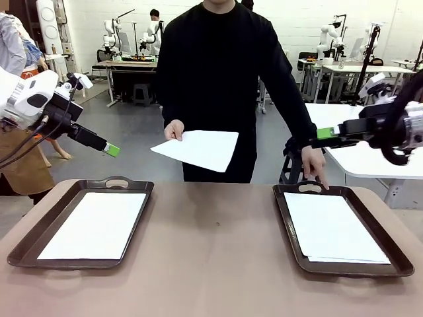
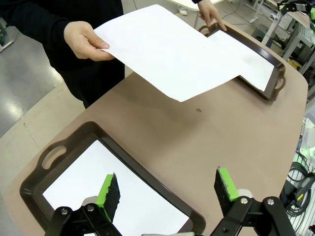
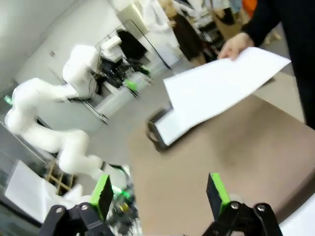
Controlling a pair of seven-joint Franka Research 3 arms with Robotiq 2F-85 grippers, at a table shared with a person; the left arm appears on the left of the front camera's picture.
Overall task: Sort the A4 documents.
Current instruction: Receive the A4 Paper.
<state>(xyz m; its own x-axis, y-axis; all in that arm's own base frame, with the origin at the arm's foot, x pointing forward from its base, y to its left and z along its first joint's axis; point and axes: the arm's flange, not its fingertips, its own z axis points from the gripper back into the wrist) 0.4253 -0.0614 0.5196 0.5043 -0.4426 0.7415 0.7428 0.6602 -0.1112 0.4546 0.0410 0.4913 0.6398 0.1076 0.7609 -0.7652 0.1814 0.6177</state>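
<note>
On the far part of the brown table [image 1: 211, 264] lie two dark handled trays, one at each side, set apart as if to take two separate piles. The left tray [image 1: 26, 247] holds a white A4 sheet [image 1: 96, 224] lying flat; the right tray [image 1: 390, 254] holds a small stack of sheets [image 1: 334, 228], a lower edge peeping out at its near end. Above the table's left side hangs the left gripper [image 2: 167, 189], jaws wide and empty, over the left tray and facing the person. The right gripper [image 3: 160, 191] is raised at the right, jaws likewise wide and empty. At the far side the person's hand [image 1: 174, 129] holds out another A4 document [image 1: 198, 148] level over the table's far edge, probably offered for sorting, while the other hand [image 1: 314, 164] rests fingers on the right tray's far rim, perhaps pointing out where it goes. No writing can be read on any sheet.
</note>
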